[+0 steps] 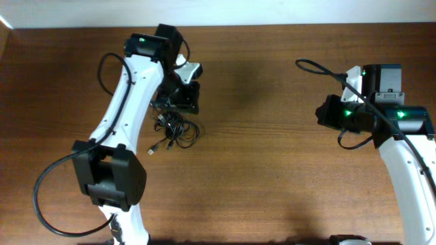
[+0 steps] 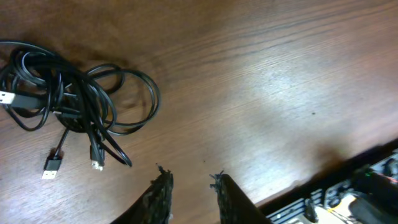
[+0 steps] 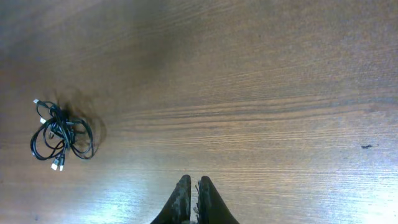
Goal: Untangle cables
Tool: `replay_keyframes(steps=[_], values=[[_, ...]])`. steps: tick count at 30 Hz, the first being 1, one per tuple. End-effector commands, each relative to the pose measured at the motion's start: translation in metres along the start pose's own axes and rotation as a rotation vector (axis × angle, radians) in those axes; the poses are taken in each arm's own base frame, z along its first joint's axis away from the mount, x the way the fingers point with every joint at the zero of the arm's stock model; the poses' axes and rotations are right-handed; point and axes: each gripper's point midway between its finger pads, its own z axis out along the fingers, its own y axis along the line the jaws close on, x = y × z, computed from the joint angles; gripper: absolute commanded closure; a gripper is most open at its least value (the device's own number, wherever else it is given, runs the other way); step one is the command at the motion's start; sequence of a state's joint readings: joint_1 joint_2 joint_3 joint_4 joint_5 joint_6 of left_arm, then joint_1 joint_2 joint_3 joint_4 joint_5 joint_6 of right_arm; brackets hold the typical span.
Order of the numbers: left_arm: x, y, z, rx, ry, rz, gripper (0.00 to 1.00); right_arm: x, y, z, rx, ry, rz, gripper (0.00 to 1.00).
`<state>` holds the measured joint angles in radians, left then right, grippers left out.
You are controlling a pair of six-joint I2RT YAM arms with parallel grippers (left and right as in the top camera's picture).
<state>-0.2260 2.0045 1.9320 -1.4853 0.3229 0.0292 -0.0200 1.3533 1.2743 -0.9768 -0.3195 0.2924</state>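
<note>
Thin black cables [image 1: 174, 126] all knotted into one small heap on the brown table [image 1: 259, 177]. Lying flat on the left half, held by nothing. Lots of loops bunched up together, with one big loop [image 2: 140, 99] sticking out to the side. Two loose ends poking out of the heap, one with a flat plug [image 2: 51, 166] and one with a smaller plug [image 2: 96, 165] next to it. No real long way to the heap: mostly a round blob, just a bit longer from the loops to the loose ends.

Right beside the heap: the left gripper [image 2: 189, 179], not touching it. Fingers open a little, a narrow gap, nothing in between. Seen from the left wrist: heap up and to the left of the fingertips, loose ends pointing back toward the fingers' side.

Far away across the table: the right gripper [image 3: 191, 183]. Fingers pressed together, holding nothing. Seen from the right wrist: heap small and far off to the left.

Left arm much nearer, so probably the one to go first. Likely a short move over to the heap, then a pinch on a loose end or the big loop. Maybe a wider gap needed first. A long reach for the right arm to help pull.
</note>
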Motion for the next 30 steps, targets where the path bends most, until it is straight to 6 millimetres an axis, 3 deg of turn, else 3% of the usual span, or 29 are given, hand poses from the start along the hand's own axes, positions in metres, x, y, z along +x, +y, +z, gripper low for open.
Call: replay_keyframes(steps=[1, 3, 5, 7, 9, 12, 16, 20, 23, 26, 28, 30], values=[[0.011, 0.089, -0.034, -0.467, -0.058, -0.336, 0.54, 0.001, 0.004, -0.005, -0.014, -0.002, -0.001, 0.78], [0.006, 0.102, -0.028, -0.359, -0.08, -0.407, 0.58, 0.002, 0.003, -0.003, -0.011, 0.006, 0.001, 0.69], [0.012, 0.109, -0.009, -0.291, -0.043, -0.393, 0.62, 0.002, 0.002, 0.0, -0.008, 0.015, 0.004, 0.65], [0.007, 0.103, 0.025, -0.179, -0.04, -0.312, 0.63, 0.003, -0.001, 0.006, -0.003, 0.034, 0.012, 0.64], [0.0, 0.109, 0.049, -0.162, -0.079, -0.303, 0.65, 0.005, -0.002, 0.009, 0.002, 0.049, 0.016, 0.64], [-0.012, 0.12, 0.075, -0.164, -0.154, -0.283, 0.67, 0.005, -0.003, 0.009, 0.003, 0.05, 0.017, 0.63], [-0.02, 0.125, 0.082, -0.169, -0.2, -0.285, 0.71, 0.005, -0.003, 0.009, 0.003, 0.05, 0.017, 0.63], [-0.017, 0.143, 0.085, -0.261, -0.218, -0.372, 0.73, 0.005, -0.003, 0.009, 0.006, 0.049, 0.017, 0.63], [-0.023, 0.133, 0.103, -0.183, -0.254, -0.347, 0.7, 0.005, -0.003, 0.009, 0.006, 0.05, 0.017, 0.63], [-0.014, 0.133, 0.115, -0.176, -0.239, -0.349, 0.69, 0.005, -0.003, 0.009, 0.006, 0.05, 0.017, 0.63], [-0.01, 0.118, 0.123, -0.12, -0.215, -0.332, 0.81, 0.005, -0.003, 0.009, 0.005, 0.049, 0.017, 0.63], [-0.002, 0.103, 0.134, -0.112, -0.177, -0.302, 0.81, 0.006, -0.003, 0.009, 0.006, 0.053, 0.018, 0.63]])
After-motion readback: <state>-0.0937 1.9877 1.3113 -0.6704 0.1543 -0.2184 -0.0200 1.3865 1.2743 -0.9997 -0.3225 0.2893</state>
